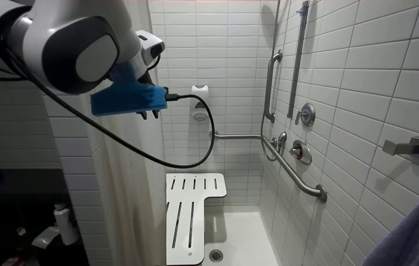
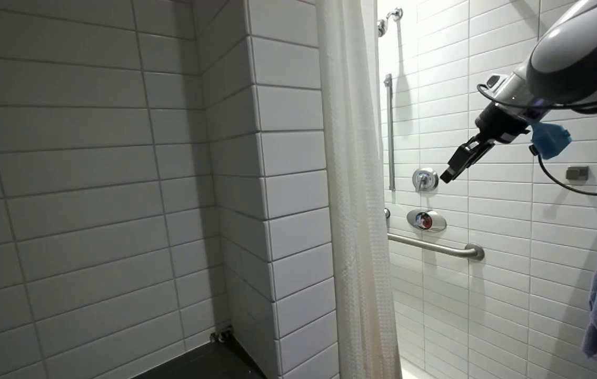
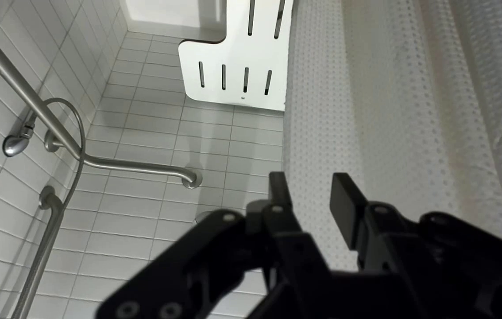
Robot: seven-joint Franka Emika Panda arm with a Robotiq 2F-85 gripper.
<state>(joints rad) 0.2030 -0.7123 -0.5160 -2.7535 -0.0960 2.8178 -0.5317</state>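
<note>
While tiled walls (image 1: 350,111) stand behind, the curtain (image 3: 388,110) hangs in long folds, unheld. Beside it is the white slotted seat (image 1: 184,221), then the bent grab bar (image 1: 239,136) fixed to the walls, both untouched. The gripper (image 3: 312,190) has its fingers (image 3: 347,208) moderately parted with nothing between them, seemingly clear of the curtain, though depth is hard to judge. No hold is made; any handling appears left to do.

Three views, one shower (image 1: 244,236)
In an exterior view the camera faces the back wall (image 1: 241,74), arm (image 1: 84,55) near at 10 o'clock; in an exterior view, the side wall (image 2: 451,295) past the curtain (image 2: 359,200), arm at 2. The wrist view sees the back wall upside down. All share curtain and rail (image 3: 136,166).
</note>
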